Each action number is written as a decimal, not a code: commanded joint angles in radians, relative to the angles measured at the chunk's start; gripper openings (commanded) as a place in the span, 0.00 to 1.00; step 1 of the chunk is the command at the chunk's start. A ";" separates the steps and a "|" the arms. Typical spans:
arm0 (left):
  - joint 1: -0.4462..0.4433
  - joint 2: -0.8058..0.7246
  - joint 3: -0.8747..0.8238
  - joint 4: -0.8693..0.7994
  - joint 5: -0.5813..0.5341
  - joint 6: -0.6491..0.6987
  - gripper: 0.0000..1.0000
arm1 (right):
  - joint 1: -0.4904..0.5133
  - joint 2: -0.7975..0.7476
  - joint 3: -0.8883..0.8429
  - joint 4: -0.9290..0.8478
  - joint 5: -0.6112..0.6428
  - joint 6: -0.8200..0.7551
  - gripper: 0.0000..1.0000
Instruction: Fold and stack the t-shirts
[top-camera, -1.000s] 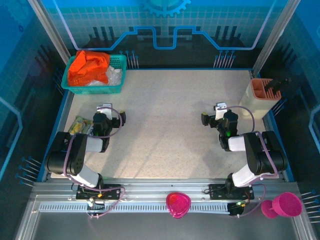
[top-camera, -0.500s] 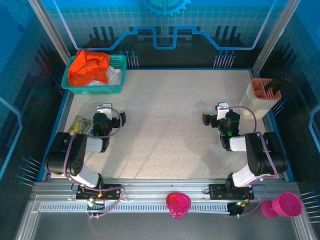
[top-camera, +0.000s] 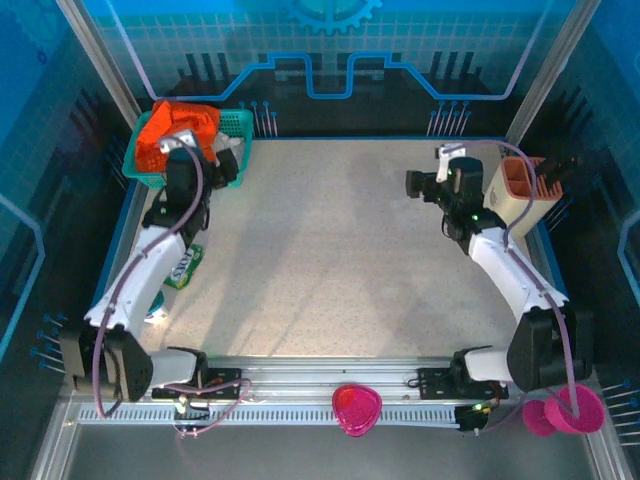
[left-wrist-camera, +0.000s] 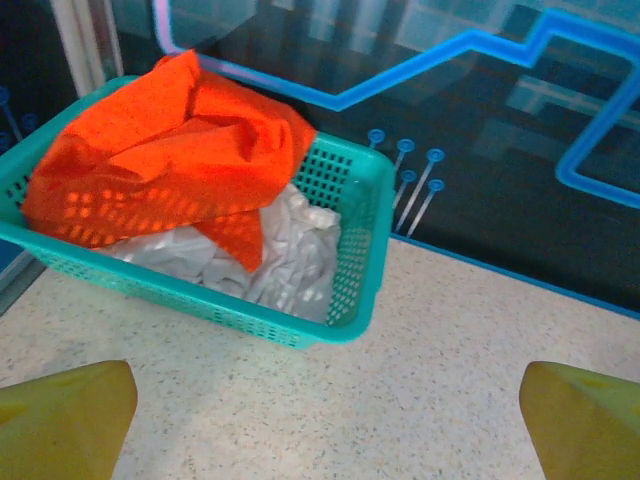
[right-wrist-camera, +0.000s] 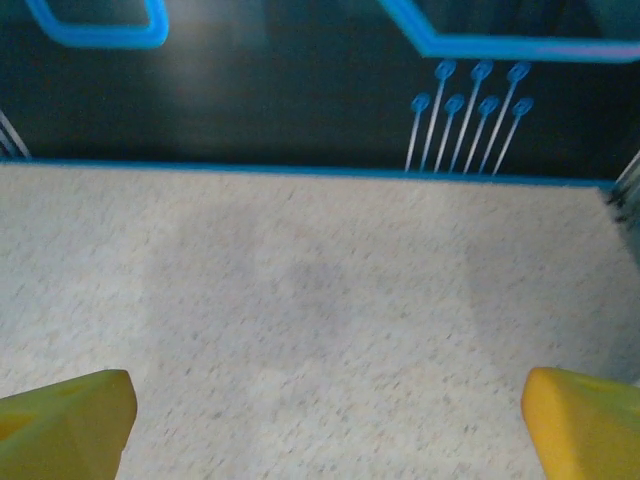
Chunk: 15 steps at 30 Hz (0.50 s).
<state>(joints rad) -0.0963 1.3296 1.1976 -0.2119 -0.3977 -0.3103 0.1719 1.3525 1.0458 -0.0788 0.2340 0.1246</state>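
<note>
Orange t-shirt (left-wrist-camera: 170, 150) lies over white t-shirt (left-wrist-camera: 285, 255) in teal basket (left-wrist-camera: 355, 240).

Basket (top-camera: 238, 120): upper left of the top view, in the far corner of the table (top-camera: 340, 260).
T-shirts: upper t-shirt (left-wrist-camera: 170, 150) lies over lower t-shirt (left-wrist-camera: 290, 250), both in the basket.
Left gripper (left-wrist-camera: 325, 400): just before the basket (not touching it).
Right gripper (right-wrist-camera: 325, 400): upper right, left of the holder (top-camera: 520, 195).
Packet (top-camera: 183, 266): left edge, below the basket.
</note>
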 joint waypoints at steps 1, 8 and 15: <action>0.075 0.184 0.165 -0.326 0.005 -0.081 0.99 | 0.042 0.060 0.065 -0.275 -0.006 0.021 1.00; 0.189 0.568 0.575 -0.396 0.122 -0.038 0.94 | 0.112 0.078 0.087 -0.315 -0.060 0.006 1.00; 0.222 0.949 1.008 -0.470 0.102 0.090 0.82 | 0.136 0.087 0.080 -0.328 -0.109 0.000 0.97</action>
<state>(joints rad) 0.1173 2.1826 2.0651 -0.6090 -0.3008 -0.2947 0.2939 1.4292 1.1015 -0.3744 0.1627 0.1307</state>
